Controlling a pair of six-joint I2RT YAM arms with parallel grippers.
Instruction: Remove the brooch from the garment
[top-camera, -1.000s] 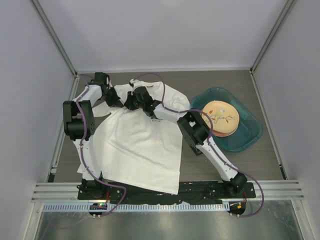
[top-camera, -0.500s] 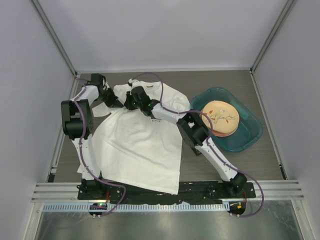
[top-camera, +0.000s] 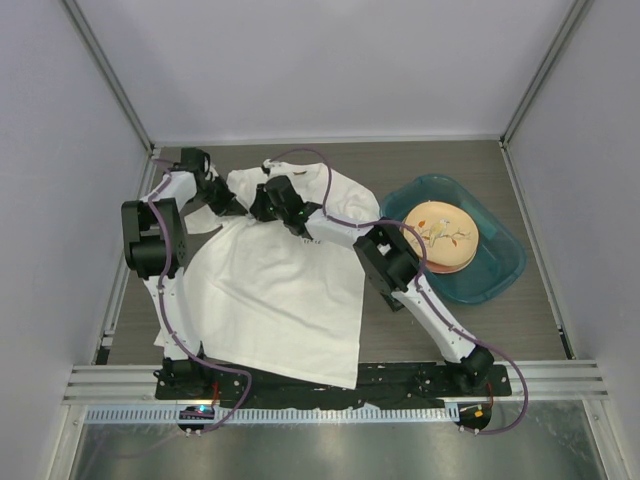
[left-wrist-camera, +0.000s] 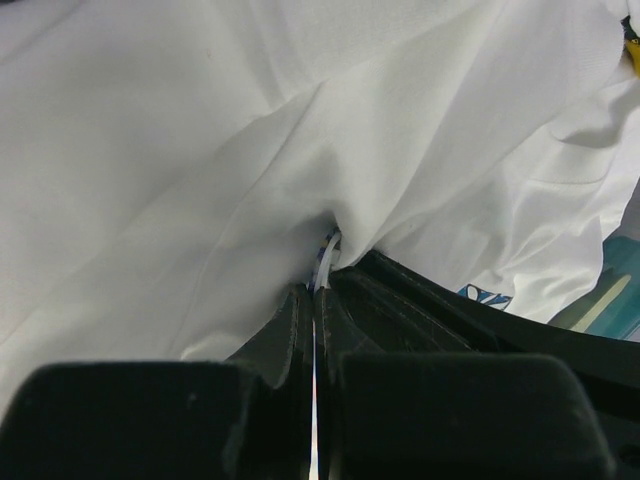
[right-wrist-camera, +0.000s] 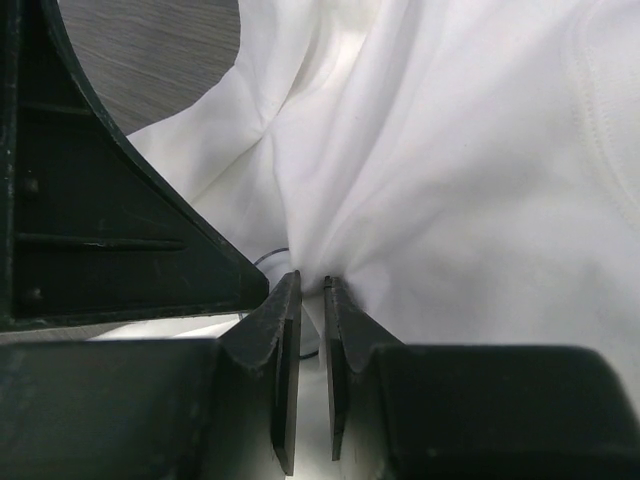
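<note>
brooch not off yet as far as i can judge, both hands working at the garment's (top-camera: 270, 290) upper chest on the table (top-camera: 540, 320).
left hand (left-wrist-camera: 320, 288) is clamping tight on a raised fold of the garment. a blue-white sliver (left-wrist-camera: 326, 250) is poking out at the pinch, looks like the brooch's edge. printed emblem (left-wrist-camera: 485, 296) is showing apart from it on a nearby fold. right hand (right-wrist-camera: 312, 285) is sitting close beside the left one with fingers at a narrow slit. creases are converging on its tips, can't tell if it's gripping anything. brooch's round, dark-edged rim is showing at the fingertips, between the hands, so removal looks all left to do.
</note>
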